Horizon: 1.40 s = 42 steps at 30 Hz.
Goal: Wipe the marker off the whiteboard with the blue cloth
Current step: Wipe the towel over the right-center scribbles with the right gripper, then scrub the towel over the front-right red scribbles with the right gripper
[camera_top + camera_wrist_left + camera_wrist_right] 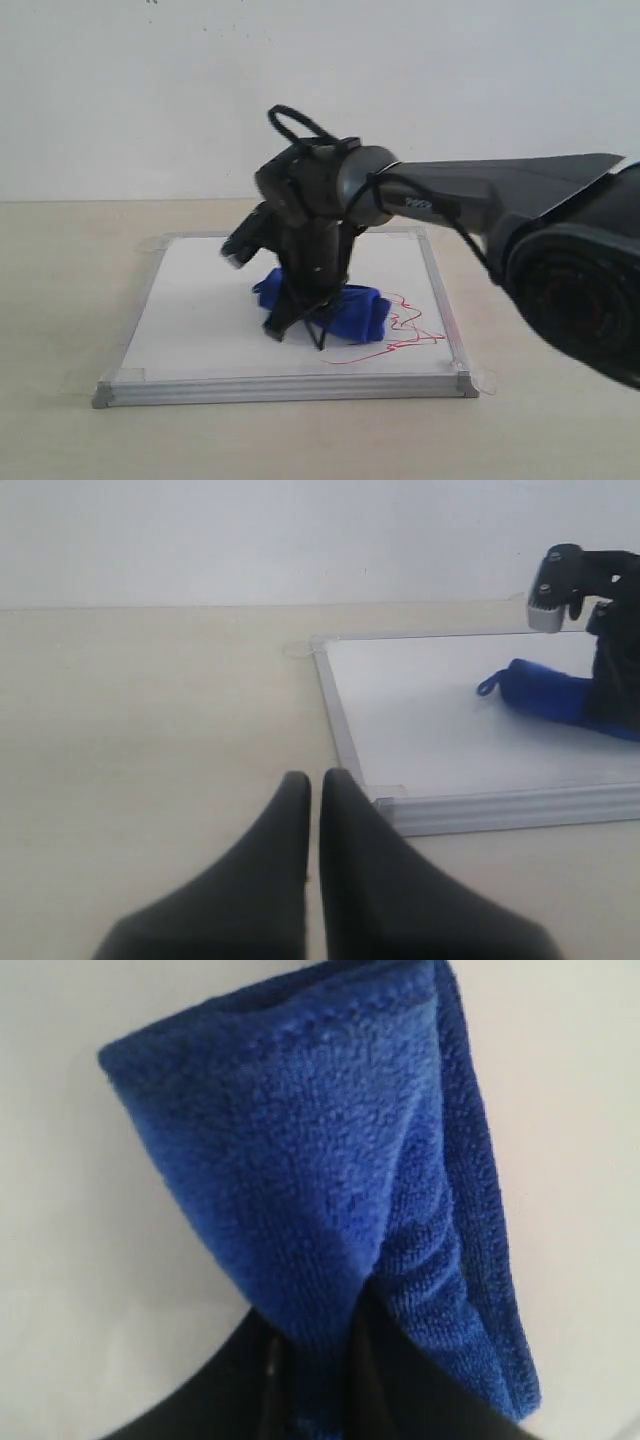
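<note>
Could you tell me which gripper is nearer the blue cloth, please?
Right. The right gripper clamps the blue cloth; the left gripper is off the whiteboard, beyond its corner.

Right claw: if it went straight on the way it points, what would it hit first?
The whiteboard: the right claw points down at it, shut on the blue cloth, and its tips look to be at or just above the white surface; depth is unclear.
</note>
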Available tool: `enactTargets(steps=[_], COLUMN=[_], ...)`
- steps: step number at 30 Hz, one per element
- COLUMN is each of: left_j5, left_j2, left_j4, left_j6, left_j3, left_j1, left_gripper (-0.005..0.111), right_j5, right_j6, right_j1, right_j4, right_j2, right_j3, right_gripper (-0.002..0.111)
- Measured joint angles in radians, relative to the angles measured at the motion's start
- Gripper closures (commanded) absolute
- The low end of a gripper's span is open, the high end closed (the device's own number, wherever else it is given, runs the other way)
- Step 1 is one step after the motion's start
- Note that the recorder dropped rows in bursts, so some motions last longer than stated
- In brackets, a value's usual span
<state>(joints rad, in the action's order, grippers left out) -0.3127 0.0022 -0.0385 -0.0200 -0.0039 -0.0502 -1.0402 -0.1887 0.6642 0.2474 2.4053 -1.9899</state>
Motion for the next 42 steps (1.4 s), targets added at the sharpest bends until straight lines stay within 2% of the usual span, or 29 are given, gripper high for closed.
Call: enactTargets(steps=[5, 10, 16, 21, 25, 31, 34, 42], left_j5=[0.0, 0.0, 0.0, 0.0, 0.0, 0.0, 0.0, 0.0], left_j2=[0.0, 0.0, 0.0, 0.0, 0.0, 0.0, 0.0, 0.0], left_j4=[0.0, 0.0, 0.0, 0.0, 0.0, 0.0, 0.0, 0.0], left_j6=[0.0, 0.0, 0.0, 0.0, 0.0, 0.0, 0.0, 0.0], left_j3=[0.0, 0.0, 0.0, 0.0, 0.0, 0.0, 0.0, 0.0], left_j1=[0.0, 0.0, 0.0, 0.0, 0.0, 0.0, 0.0, 0.0], left_gripper=[0.103, 0.103, 0.103, 0.103, 0.103, 0.103, 0.103, 0.103], right_j5=[-0.03, -0.029, -0.066, -0.147, -0.155, -0.155, -0.164, -0.164], right_j6=[0.062, 0.031, -0.26, -0.432, -0.443, -0.276, -0.193, -0.063], right_j1=[-0.158, -0.241, -0.241, -0.122, -0.052, -0.059, -0.107, -0.328], right_j4=[0.016, -0.139, -0.442, -0.633, -0.589, -0.459, -0.378, -0.277], right_j2=[0.006, 0.001, 0.0, 0.0, 0.0, -0.001, -0.005, -0.007], right_j3=[0.0, -0.002, -0.002, 0.0, 0.0, -0.002, -0.002, -0.002], right_gripper=[0.109, 0.109, 0.109, 0.109, 0.109, 0.109, 0.109, 0.109])
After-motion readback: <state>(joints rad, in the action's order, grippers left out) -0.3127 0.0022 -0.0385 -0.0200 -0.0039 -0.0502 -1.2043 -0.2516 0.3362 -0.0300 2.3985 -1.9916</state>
